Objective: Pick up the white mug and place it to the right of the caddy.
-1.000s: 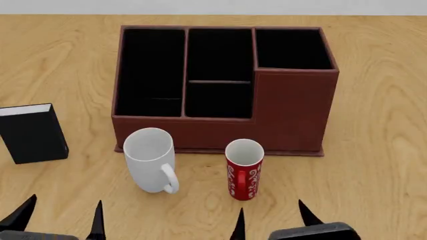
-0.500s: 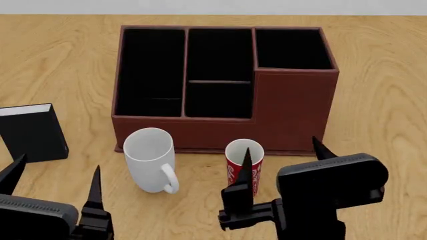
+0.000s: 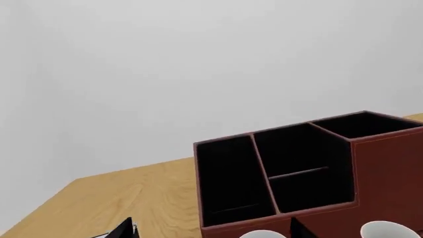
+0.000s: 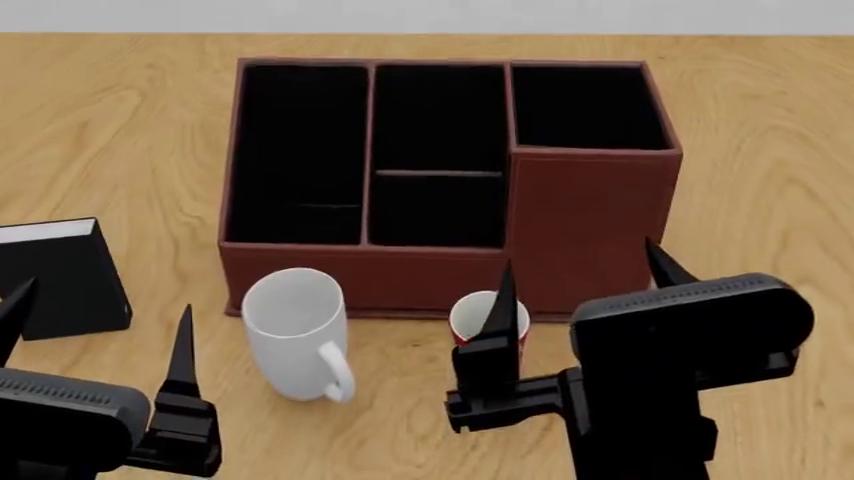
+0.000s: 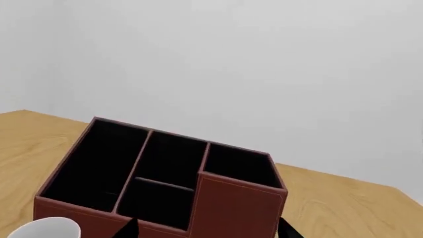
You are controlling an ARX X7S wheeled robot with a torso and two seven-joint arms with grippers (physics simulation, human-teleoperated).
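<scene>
At the centre of the head view, on the wooden table (image 4: pixel 774 120), stands the caddy (image 4: pixel 587 230), a dark red-brown box with black-lined compartments whose right section rises taller than the rest. Just in front of its lower left corner, in the lower left of the frame, the white mug (image 4: pixel 296 335) stands upright with its looped handle turned toward the camera and slightly right; it is close to the caddy's front wall, and whether the two touch cannot be told. To its right, near the lower centre, the red mug (image 4: pixel 470 318) stands upright, partly hidden by a black finger of the right gripper (image 4: pixel 577 283), which occupies the lower right of the frame with its two pointed fingers spread apart and holding nothing. The left gripper (image 4: pixel 94 320) sits at the lower left corner, its fingers likewise spread wide and empty, apart from the white mug. At the left edge a small black box (image 4: pixel 60 275) with a white top stands well apart from the caddy. Both wrist views look over the caddy toward a plain pale wall (image 3: pixel 198 64).
</scene>
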